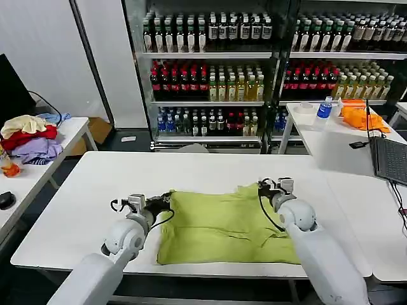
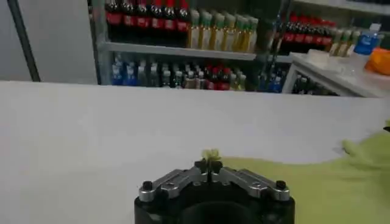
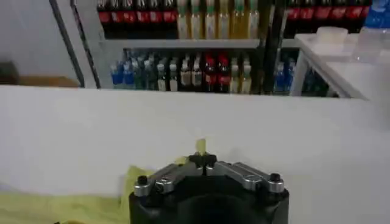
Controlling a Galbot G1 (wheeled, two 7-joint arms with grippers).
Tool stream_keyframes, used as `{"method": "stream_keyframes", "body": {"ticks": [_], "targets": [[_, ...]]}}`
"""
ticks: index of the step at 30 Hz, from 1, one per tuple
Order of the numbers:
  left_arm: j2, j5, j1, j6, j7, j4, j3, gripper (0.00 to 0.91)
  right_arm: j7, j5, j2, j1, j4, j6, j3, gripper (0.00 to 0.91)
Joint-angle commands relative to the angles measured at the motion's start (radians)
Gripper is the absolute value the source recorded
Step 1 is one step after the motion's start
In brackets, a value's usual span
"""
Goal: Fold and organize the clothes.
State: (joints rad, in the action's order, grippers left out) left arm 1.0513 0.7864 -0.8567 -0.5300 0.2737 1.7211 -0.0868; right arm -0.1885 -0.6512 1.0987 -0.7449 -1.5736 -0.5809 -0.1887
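Observation:
The lime yellow-green T-shirt (image 1: 222,225) lies spread on the white table (image 1: 89,190) in front of me, partly folded. My left gripper (image 1: 166,199) is shut on the shirt's far left corner; a tuft of green fabric (image 2: 211,154) pokes out between its closed fingertips (image 2: 209,165). My right gripper (image 1: 266,186) is shut on the shirt's far right corner, with a sliver of green cloth (image 3: 200,146) pinched at its tips (image 3: 202,161). Both grippers are raised a little above the table surface. The rest of the shirt (image 2: 341,182) trails off beside the left gripper.
A side table at the left holds a pile of red, cream and lavender clothes (image 1: 28,136). The right table carries an orange cloth (image 1: 361,117), a water bottle (image 1: 324,108) and a laptop (image 1: 389,159). Drink shelves (image 1: 210,70) stand behind.

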Motion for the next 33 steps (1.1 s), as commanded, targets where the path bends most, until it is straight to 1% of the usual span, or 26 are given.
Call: {"method": "stream_keyframes", "body": {"ticks": [1, 8, 13, 20, 26, 33], "targets": [[-0.059, 0.005, -0.125, -0.002, 0.005, 0.196, -0.027, 0.020, -0.006, -0.027, -0.091, -0.171, -0.268, 0.002, -0.095, 0.000], [-0.086, 0.006, -0.222, -0.005, 0.006, 0.279, -0.058, 0.020, -0.002, -0.034, -0.148, -0.380, -0.456, 0.002, -0.206, 0.000], [-0.109, 0.007, -0.268, -0.010, 0.007, 0.335, -0.073, 0.020, -0.001, -0.037, -0.160, -0.468, -0.530, 0.002, -0.290, 0.000], [-0.131, 0.006, -0.338, -0.017, 0.005, 0.389, -0.108, 0.020, 0.002, -0.037, -0.163, -0.605, -0.612, 0.002, -0.370, 0.000], [-0.141, -0.020, -0.387, -0.014, 0.000, 0.389, -0.122, 0.020, 0.004, -0.032, -0.150, -0.692, -0.644, 0.002, -0.402, 0.000], [-0.140, -0.074, -0.419, -0.008, -0.018, 0.373, -0.115, 0.020, 0.000, 0.001, -0.114, -0.758, -0.633, 0.003, -0.392, 0.000]]}}
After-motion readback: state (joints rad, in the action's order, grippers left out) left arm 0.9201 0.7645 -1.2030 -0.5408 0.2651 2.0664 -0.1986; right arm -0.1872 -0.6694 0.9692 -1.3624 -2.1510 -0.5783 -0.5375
